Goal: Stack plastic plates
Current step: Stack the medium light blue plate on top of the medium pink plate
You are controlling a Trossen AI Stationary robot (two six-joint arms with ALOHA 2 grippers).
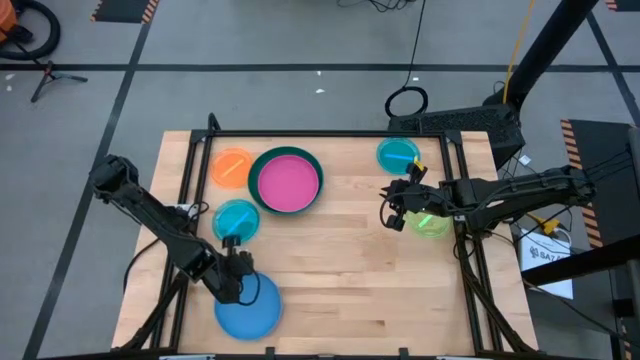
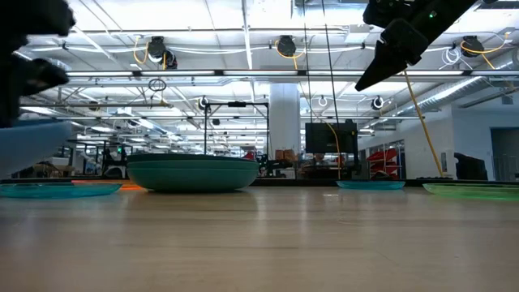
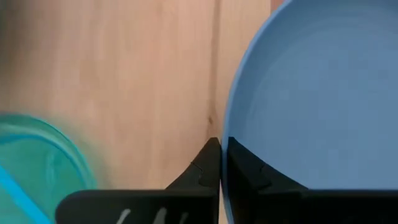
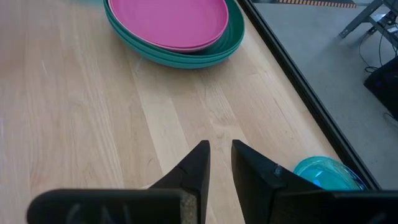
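Two arms, as we see them, left to right:
left gripper (image 1: 238, 266): clamped on the rim of the blue plate (image 1: 250, 308) at the table's (image 1: 340, 280) near-left edge
cyan plate (image 1: 237, 218): just beyond that gripper
orange plate (image 1: 231, 166): far left
magenta plate (image 1: 288, 182): stacked on teal plates (image 4: 219, 51), beside orange
right gripper (image 1: 389, 209): fingers slightly apart, holding nothing, above bare wood
second cyan plate (image 1: 397, 154): far right
lime plate (image 1: 430, 224): right edge, under the right arm

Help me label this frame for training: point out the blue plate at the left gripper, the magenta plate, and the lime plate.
blue plate (image 1: 252, 310): high view, its centre.
magenta plate (image 1: 288, 181): high view, its flat middle.
lime plate (image 1: 432, 226): high view, its exposed part beside the right arm.
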